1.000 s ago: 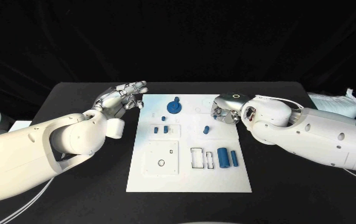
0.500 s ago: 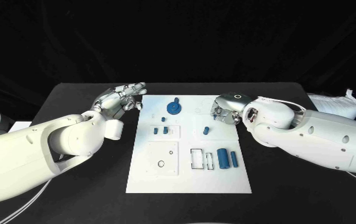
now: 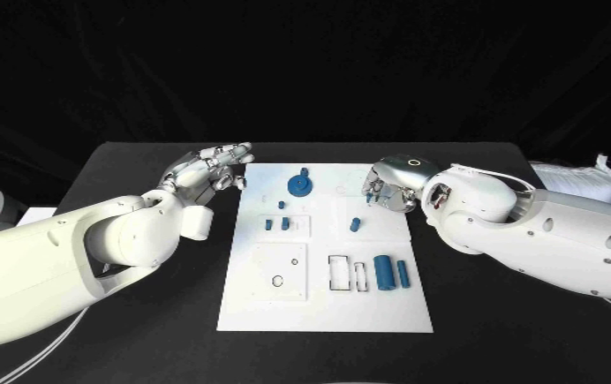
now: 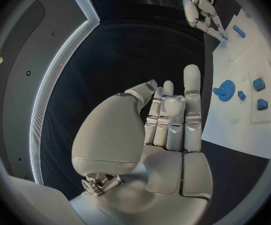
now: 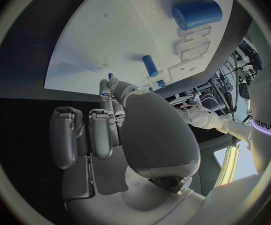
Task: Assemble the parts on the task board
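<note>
The white task board [image 3: 325, 300] lies in the middle of the black table [image 3: 140, 340], and the left hand [image 3: 207, 169] hangs just off its far left corner, fingers apart and stretched out, holding nothing. Just past those fingertips, on the board, sits the round blue gear piece [image 3: 300, 183], close by but not touched. The right hand [image 3: 386, 186] is over the board's far right part with its fingers curled downward; whether anything is between them I cannot tell. A short blue peg [image 3: 354, 222] stands just nearer the robot than those fingers, apart from them. Two small blue pieces [image 3: 276, 222] sit in a square recess between the two hands, and a fat blue cylinder [image 3: 383, 272] with a thinner blue cylinder [image 3: 401, 272] beside it lies well clear of both hands, toward the near right side.
</note>
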